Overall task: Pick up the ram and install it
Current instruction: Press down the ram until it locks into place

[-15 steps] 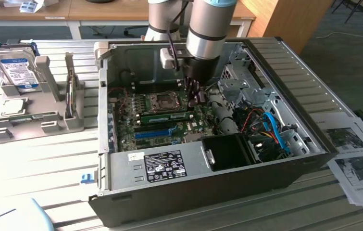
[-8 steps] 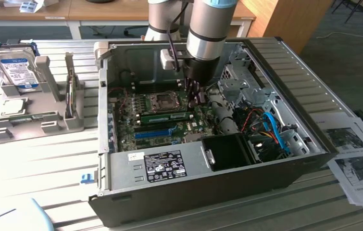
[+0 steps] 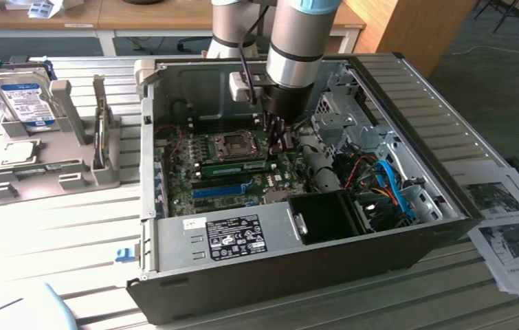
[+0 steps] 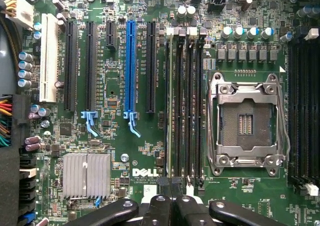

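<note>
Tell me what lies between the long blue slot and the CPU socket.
In the wrist view, one black expansion slot and a bank of memory slots. In the exterior view the green ram sits in that stretch.

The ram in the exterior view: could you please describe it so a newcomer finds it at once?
Inside the open computer case, find the square CPU socket on the motherboard. Between it and the long blue slot stands the ram: the one thin green stick on edge, its neighbours being black slots.
</note>
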Action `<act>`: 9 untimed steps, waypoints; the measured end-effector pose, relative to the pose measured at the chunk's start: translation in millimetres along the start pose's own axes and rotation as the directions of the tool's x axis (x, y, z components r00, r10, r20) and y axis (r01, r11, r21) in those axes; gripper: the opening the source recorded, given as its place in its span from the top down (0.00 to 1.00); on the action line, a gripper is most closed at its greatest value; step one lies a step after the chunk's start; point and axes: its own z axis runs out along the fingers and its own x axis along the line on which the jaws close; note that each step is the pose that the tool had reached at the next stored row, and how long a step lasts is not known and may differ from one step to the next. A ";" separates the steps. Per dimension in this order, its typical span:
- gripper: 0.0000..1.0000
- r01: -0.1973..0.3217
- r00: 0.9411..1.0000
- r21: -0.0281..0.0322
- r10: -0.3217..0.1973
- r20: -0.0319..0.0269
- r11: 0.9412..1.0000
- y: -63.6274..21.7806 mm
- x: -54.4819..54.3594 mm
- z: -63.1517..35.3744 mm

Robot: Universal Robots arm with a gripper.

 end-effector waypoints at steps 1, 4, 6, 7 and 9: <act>0.91 0.000 1.000 0.000 0.000 0.002 1.000 0.0 -0.1 0.2; 0.91 0.000 1.000 0.001 0.000 0.012 1.000 0.0 -0.4 0.6; 0.91 0.000 1.000 0.001 0.000 0.012 1.000 0.0 -0.4 0.6; 0.91 0.000 1.000 0.001 0.000 0.012 1.000 0.0 -0.4 0.6; 0.91 0.000 1.000 0.001 0.000 0.012 1.000 0.0 -0.4 0.8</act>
